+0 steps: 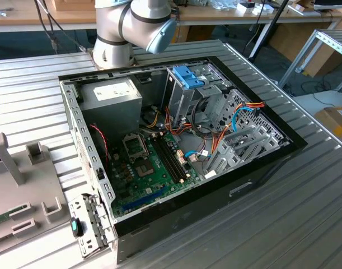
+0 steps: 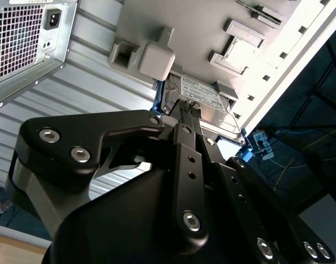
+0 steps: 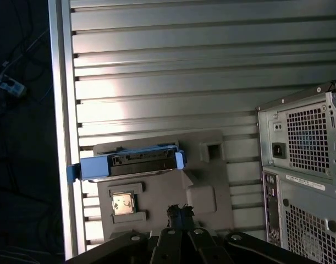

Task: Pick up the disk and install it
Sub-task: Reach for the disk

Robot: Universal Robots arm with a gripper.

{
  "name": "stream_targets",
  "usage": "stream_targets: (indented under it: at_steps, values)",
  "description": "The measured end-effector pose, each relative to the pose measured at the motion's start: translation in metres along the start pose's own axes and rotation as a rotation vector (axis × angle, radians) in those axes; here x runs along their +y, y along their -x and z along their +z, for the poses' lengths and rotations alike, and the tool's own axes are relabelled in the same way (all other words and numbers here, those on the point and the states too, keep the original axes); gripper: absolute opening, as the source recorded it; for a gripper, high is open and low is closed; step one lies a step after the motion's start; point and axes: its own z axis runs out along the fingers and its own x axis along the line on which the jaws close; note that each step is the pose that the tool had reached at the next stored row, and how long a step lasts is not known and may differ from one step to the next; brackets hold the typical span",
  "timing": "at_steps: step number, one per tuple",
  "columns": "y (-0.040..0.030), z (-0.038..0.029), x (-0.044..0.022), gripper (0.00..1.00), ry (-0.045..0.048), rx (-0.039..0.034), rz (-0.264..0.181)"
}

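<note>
The disk (image 3: 129, 165) stands on a grey fixture plate (image 3: 211, 184) on the ribbed metal table; it is a flat grey drive in a light-blue rail frame. In the second wrist view its white label (image 2: 203, 93) faces sideways and the blue rail shows along its edge. My gripper (image 3: 178, 209) hangs above the plate, a little to one side of the disk and apart from it. Its two black fingers (image 2: 185, 118) stand close together with nothing between them. The open computer case (image 1: 260, 162) holds the blue-tabbed drive cage (image 1: 188, 78).
A square processor chip (image 3: 122, 202) sits in a pocket of the plate beside the disk. The case's rear panel (image 3: 302, 165) stands close by. The table edge (image 3: 60, 137) runs just past the disk. A grey power-supply box (image 1: 112, 95) and cables fill the case.
</note>
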Motion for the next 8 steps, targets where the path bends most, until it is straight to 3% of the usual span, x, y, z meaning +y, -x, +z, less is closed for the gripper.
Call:
stream_targets:
  at_steps: [8]
  values:
    - [-0.0014, 0.0000, -0.0001, 0.11, 0.0000, -0.0001, 0.000]
